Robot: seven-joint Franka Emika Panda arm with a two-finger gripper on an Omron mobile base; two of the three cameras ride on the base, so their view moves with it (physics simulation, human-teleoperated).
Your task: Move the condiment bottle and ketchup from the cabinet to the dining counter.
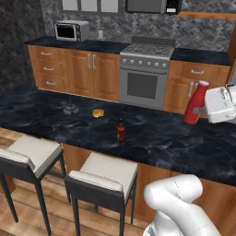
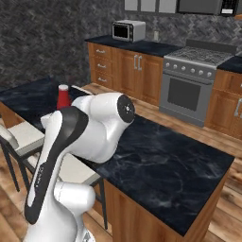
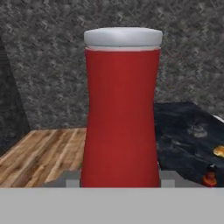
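One of the two items, the small dark brown-red narrow-necked condiment bottle [image 1: 120,130], already stands upright on the long black marble-veined dining counter [image 1: 175,138]. The bright red ketchup squeeze bottle with pale top [image 1: 196,102] remains to be set down: the gripper [image 1: 201,110] holds it partly closed around its lower body, above the counter's far edge, well apart from the condiment bottle. Its long axis is near vertical, leaning slightly, pale top upward.
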